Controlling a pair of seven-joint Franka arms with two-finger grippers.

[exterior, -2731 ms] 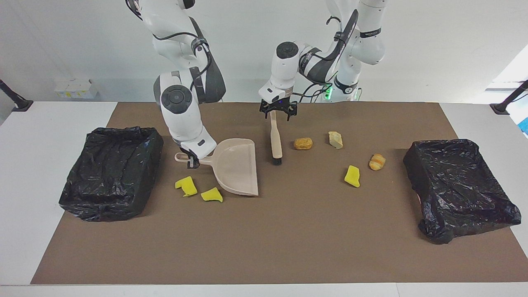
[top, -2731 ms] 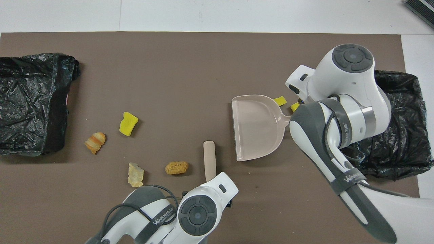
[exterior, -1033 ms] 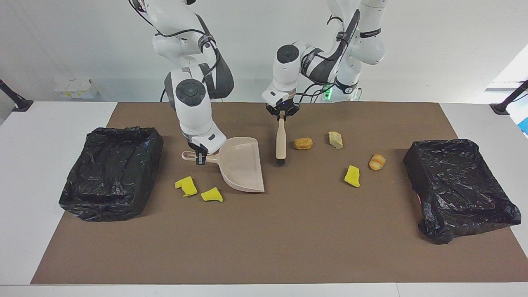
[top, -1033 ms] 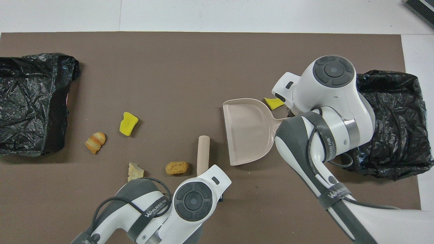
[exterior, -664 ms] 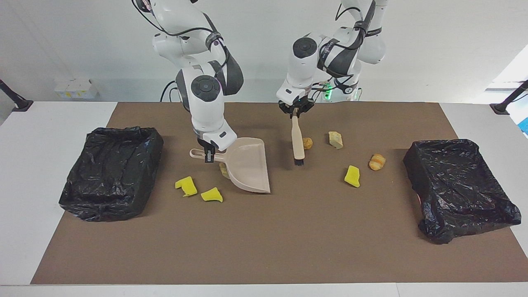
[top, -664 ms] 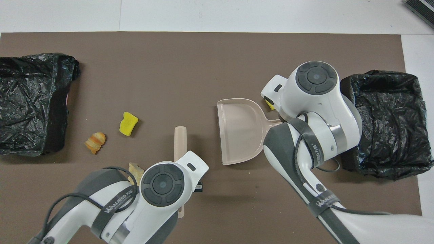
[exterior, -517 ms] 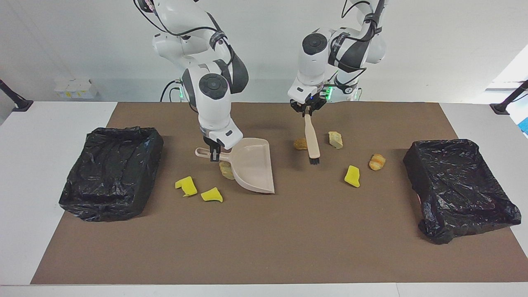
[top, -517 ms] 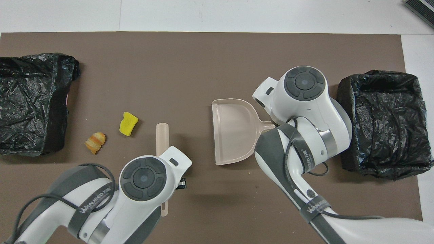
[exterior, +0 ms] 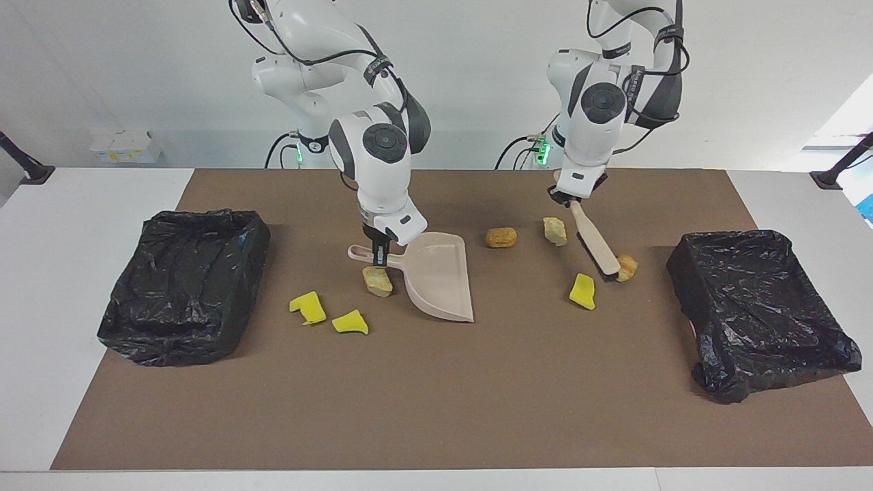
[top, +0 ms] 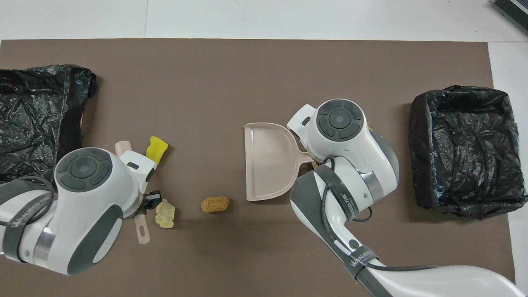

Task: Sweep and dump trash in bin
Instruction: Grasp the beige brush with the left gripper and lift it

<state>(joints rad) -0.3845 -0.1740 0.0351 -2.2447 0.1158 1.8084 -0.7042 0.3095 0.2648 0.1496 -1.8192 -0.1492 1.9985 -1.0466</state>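
My right gripper (exterior: 378, 257) is shut on the handle of the beige dustpan (exterior: 440, 276), whose open mouth faces the left arm's end. A tan chunk (exterior: 377, 281) lies just under the handle, with two yellow sponge pieces (exterior: 308, 307) (exterior: 351, 322) beside it. My left gripper (exterior: 570, 198) is shut on the beige hand brush (exterior: 593, 239), which slants down with its bristles in the air near the croissant-like scrap (exterior: 627, 266). A yellow sponge (exterior: 582, 291), a pale chunk (exterior: 554, 230) and a brown bun (exterior: 501, 237) lie between brush and dustpan. In the overhead view the arms hide the croissant-like scrap and the right gripper.
Two black bag-lined bins stand on the brown mat, one (exterior: 184, 283) at the right arm's end and one (exterior: 757, 307) at the left arm's end. The bin (top: 37, 119) at the left arm's end lies close to the brush tip (top: 123, 145).
Both arms moved toward the left arm's end. The brush swung from beside the brown bun toward the croissant-like scrap. The dustpan slid along, uncovering the tan chunk.
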